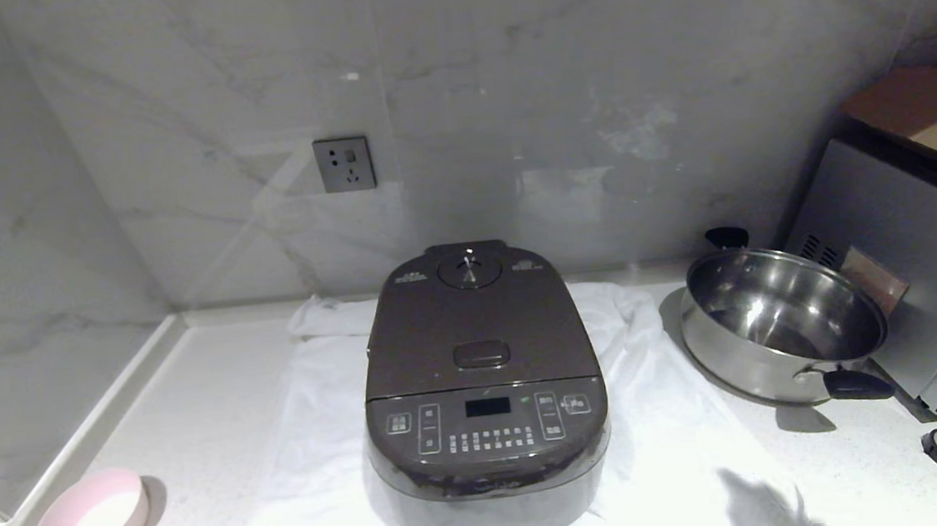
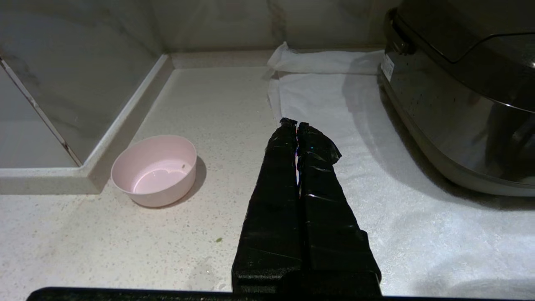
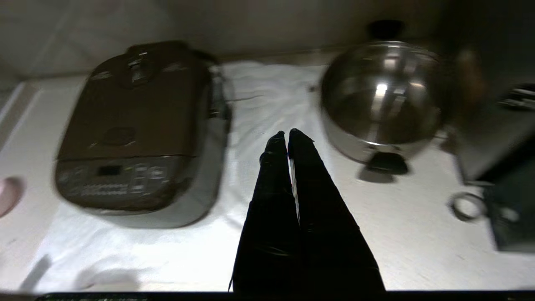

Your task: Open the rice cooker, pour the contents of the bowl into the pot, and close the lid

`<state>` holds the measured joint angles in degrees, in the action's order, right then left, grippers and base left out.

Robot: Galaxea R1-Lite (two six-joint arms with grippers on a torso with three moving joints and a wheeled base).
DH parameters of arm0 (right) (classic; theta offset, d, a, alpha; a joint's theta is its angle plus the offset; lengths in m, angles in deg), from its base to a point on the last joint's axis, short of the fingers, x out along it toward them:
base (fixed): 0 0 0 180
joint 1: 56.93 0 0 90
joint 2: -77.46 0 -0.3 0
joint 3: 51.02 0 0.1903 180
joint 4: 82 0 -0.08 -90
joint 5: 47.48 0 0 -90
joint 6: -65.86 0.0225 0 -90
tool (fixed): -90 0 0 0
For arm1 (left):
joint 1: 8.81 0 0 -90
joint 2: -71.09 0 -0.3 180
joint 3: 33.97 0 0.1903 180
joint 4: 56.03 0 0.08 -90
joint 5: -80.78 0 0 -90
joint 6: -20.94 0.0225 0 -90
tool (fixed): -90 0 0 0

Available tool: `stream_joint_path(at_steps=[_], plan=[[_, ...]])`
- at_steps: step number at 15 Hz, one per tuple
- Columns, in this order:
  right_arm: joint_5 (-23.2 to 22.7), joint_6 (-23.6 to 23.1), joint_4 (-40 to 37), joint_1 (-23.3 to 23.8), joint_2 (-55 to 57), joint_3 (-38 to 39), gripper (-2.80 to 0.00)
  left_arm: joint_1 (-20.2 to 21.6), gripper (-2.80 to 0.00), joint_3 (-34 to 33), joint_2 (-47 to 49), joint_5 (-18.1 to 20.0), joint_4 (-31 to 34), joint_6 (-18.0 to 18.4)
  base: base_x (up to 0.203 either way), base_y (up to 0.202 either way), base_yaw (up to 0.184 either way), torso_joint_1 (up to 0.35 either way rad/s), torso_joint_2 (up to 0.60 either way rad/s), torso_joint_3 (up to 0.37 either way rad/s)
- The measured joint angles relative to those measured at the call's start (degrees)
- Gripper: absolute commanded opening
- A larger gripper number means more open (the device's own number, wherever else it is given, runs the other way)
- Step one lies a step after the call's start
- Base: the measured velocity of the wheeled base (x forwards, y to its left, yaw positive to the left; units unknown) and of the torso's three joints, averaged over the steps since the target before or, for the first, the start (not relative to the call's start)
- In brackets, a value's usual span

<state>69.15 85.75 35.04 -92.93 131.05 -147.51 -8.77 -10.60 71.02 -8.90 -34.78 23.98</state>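
Worktop: white speckled stone worktop (image 1: 196, 418) under a grey marble wall.
Cooker: large dark brown rounded rice cooker (image 1: 485, 395) is set mid-worktop on a white cloth (image 1: 666, 440); its hinged lid (image 1: 473, 321) is seen down.
Bowl: small pale pink bowl (image 1: 91, 520) is placed at the front left corner; no green pieces are seen inside.
Left gripper (image 2: 296, 123): clenched, empty, between bowl and cooker.
Right gripper (image 3: 288, 134): clenched, empty, between cooker and round steel pan (image 3: 382, 98).
Key relation: the cooker lies left of the right gripper.

Dark brown rice cooker (image 1: 484, 395) sits with lid (image 1: 476, 321) shut; empty pink bowl (image 1: 91, 519) stands upright, well apart.
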Motion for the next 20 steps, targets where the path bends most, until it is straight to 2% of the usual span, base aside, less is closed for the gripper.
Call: stream_joint_path(at_steps=[2,6,8,13,20], plan=[[0.00,-3.53,-2.24,7.62,-4.36,0.44,-2.80,-0.04,-2.80,0.00,0.00,-0.11,-0.05,-0.20,0.000,0.000,0.000,0.000,0.00,0.000],[-0.50,-13.39,-3.07,23.87,-11.85,1.40,-2.80,-0.04,-2.80,0.00,0.00,-0.39,-0.12,-1.84,0.000,0.000,0.000,0.000,0.00,0.000],[-0.88,-17.70,-3.03,29.25,-16.36,2.77,-2.80,-0.04,-2.80,0.00,0.00,-0.42,-0.11,-2.13,0.000,0.000,0.000,0.000,0.00,0.000],[-4.44,-23.90,-2.24,35.20,-29.88,12.30,-2.80,-0.11,-2.80,0.00,0.00,-0.39,-0.13,-2.38,0.000,0.000,0.000,0.000,0.00,0.000],[-22.53,-24.86,5.60,36.27,-48.29,29.45,-2.80,-0.14,-2.80,0.00,0.00,-0.38,-0.16,-3.01,0.000,0.000,0.000,0.000,0.00,0.000]])
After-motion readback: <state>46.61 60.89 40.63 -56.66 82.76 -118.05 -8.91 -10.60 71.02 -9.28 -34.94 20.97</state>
